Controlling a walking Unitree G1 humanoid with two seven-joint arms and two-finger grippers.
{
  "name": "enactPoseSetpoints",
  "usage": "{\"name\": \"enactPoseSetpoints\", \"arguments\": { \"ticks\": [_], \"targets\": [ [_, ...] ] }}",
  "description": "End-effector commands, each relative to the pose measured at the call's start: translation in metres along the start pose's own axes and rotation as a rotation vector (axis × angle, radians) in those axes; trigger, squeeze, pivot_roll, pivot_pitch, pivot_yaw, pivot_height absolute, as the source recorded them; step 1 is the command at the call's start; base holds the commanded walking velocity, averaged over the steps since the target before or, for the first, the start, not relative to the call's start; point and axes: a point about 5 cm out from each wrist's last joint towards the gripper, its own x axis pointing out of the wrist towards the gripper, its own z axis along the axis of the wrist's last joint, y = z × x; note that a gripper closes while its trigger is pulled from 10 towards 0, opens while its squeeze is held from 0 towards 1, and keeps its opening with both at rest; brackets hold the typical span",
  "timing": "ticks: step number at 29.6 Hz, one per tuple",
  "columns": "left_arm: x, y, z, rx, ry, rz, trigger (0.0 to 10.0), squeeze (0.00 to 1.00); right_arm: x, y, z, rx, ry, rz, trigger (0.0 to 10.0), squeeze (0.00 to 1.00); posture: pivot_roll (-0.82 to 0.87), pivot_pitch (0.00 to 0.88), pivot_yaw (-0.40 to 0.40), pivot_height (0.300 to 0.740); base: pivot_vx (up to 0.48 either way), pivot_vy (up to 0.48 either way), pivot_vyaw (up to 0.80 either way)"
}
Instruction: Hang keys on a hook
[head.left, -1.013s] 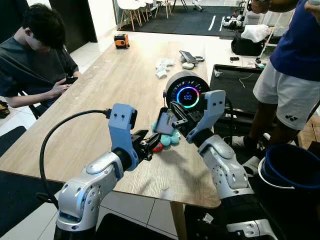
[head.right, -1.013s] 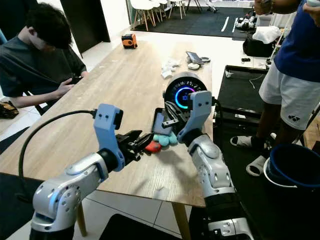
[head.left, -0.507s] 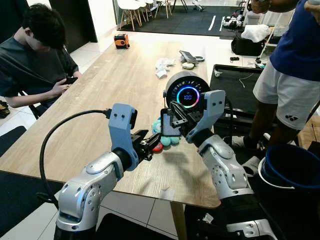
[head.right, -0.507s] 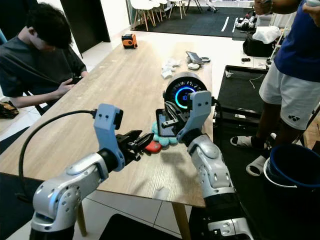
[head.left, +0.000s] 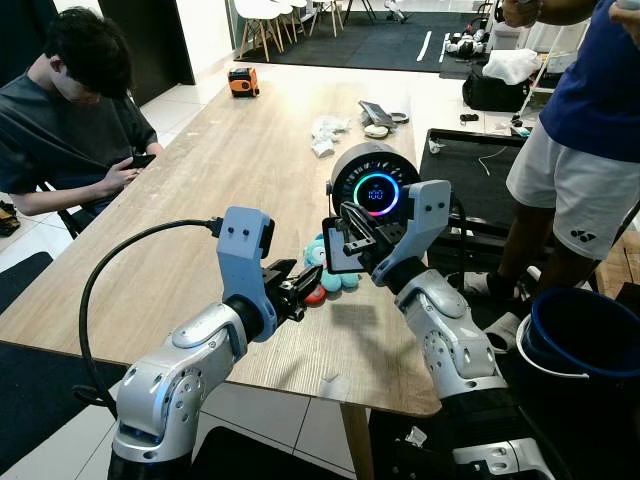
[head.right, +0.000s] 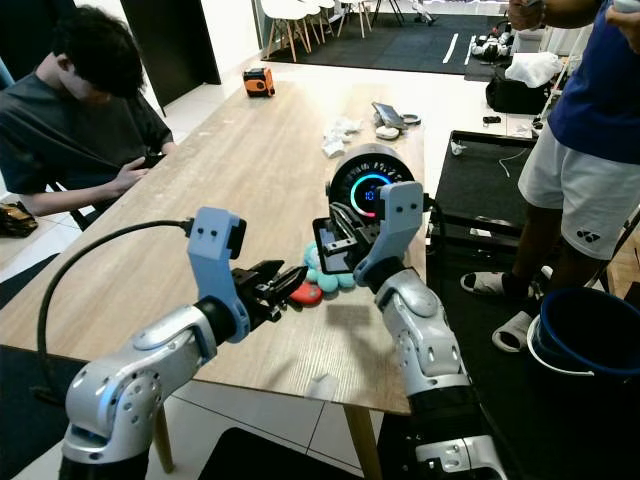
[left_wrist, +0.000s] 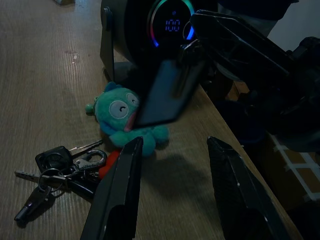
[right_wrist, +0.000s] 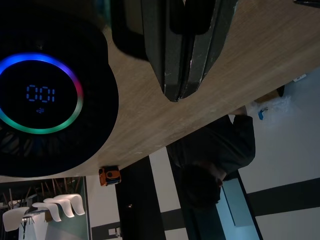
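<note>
Centrally, my right gripper (head.left: 345, 240) is clamped on a dark flat card (head.left: 342, 256); my left gripper (left_wrist: 172, 170) gapes empty near the keys (left_wrist: 57, 170). Behind, the round device (head.left: 368, 185) displays "100".

An office-like workroom: long wooden table (head.left: 230, 190), white chairs (head.left: 265, 15), tiled floor (head.left: 185, 100).

I see a matt wood-grain table (head.left: 240, 170) under a plush, fuzzy teal toy (left_wrist: 122, 117). The keys (left_wrist: 60, 172) look metal with black plastic heads; the round device (head.left: 368, 180) is glossy.
</note>
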Motion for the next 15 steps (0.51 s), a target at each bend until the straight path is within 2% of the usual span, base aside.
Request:
{"name": "enactPoseSetpoints", "arguments": {
  "ticks": [1, 15],
  "targets": [
    [-0.0001, -0.0005, -0.0008, 0.008, 0.003, -0.005, 10.0, 0.0, 0.0011, 0.0028, 0.0007, -0.012, -0.006, 0.009, 10.0, 0.0, 0.11, 0.186, 0.056, 0.74, 0.0, 0.0, 0.0],
    [-0.0001, -0.0012, -0.0002, 0.007, 0.001, -0.008, 10.0, 0.0, 0.0006, 0.0028, 0.0005, -0.012, -0.006, 0.006, 10.0, 0.0, 0.11, 0.189, 0.058, 0.74, 0.0, 0.0, 0.0]
  ]
}}
